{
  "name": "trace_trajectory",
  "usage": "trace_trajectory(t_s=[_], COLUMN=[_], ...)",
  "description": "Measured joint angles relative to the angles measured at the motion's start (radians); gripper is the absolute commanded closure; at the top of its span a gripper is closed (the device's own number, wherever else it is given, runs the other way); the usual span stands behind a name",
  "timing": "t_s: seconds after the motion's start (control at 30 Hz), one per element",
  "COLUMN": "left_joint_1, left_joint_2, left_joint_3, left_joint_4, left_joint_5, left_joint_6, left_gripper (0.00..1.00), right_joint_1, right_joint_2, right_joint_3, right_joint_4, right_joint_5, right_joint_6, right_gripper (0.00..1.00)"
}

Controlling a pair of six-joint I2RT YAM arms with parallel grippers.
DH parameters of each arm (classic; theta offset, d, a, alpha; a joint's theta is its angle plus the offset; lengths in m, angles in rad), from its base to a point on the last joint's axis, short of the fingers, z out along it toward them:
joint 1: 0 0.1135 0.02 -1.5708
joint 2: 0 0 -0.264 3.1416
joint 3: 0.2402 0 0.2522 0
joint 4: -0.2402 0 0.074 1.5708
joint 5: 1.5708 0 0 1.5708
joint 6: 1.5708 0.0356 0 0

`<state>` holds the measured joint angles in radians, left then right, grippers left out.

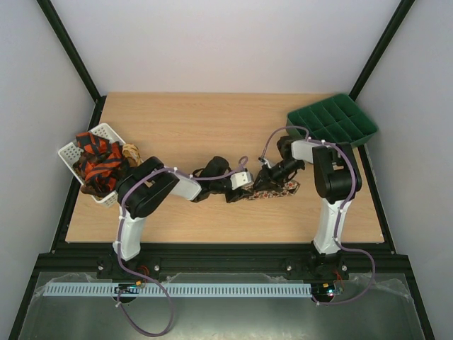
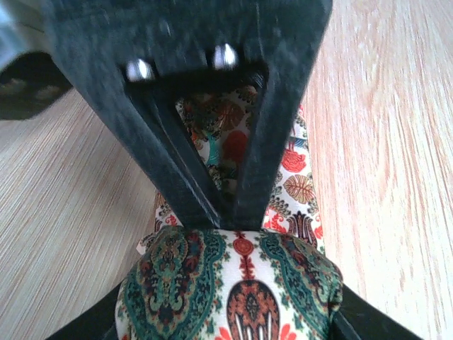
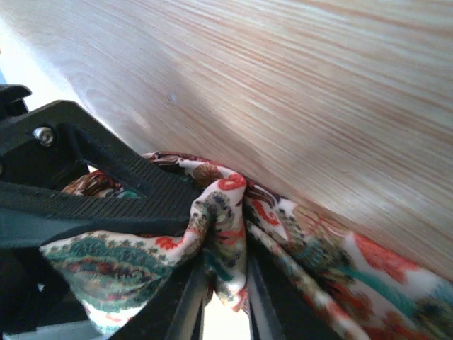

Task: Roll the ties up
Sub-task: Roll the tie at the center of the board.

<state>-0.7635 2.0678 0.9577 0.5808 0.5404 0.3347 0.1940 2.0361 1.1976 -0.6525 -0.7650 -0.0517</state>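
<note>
- Currently the floral tie [image 1: 274,190] lies on the table [image 1: 212,120], well to the right of the white basket [image 1: 69,151] and about mid-table. It is bunched and folded rather than flat.
- The left gripper [image 2: 228,216] has its fingers wide apart, on either side of the rolled part of the floral tie. A rounded hump of the printed fabric sits between the fingers.
- The right gripper [image 3: 221,287] is closed narrow on a gathered pleat of the same tie, which is squeezed between its two fingers and spills out past them.
- Both grippers meet at the tie and nearly touch each other, the left one on the side nearer the white basket and the right one on the side away from it.
- The red-orange and black ties [image 1: 99,164] are heaped inside the white basket, rising above its rim.
- The green tray [image 1: 333,122] sits at the table's far corner, on the opposite side from the white basket and well apart from the floral tie.
</note>
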Motion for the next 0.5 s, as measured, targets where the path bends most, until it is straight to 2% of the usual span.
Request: trace_trajectory(t_s=[0.07, 0.17, 0.5], left_joint_1=[0.0, 0.0, -0.013], left_joint_2=[-0.019, -0.036, -0.037], left_joint_3=[-0.03, -0.053, -0.056], left_joint_4=[0.01, 0.011, 0.011], left_joint_5=[-0.011, -0.024, -0.044], left_joint_6=[0.032, 0.068, 0.126], left_gripper=[0.57, 0.57, 0.57], right_joint_1=[0.0, -0.006, 0.034], right_joint_2=[-0.006, -0.034, -0.08], right_joint_3=[0.005, 0.019, 0.043], right_joint_4=[-0.009, -0.031, -0.084], right_joint_5=[-0.015, -0.027, -0.076], right_joint_6=[-0.006, -0.029, -0.06], right_gripper=[0.61, 0.52, 0.55])
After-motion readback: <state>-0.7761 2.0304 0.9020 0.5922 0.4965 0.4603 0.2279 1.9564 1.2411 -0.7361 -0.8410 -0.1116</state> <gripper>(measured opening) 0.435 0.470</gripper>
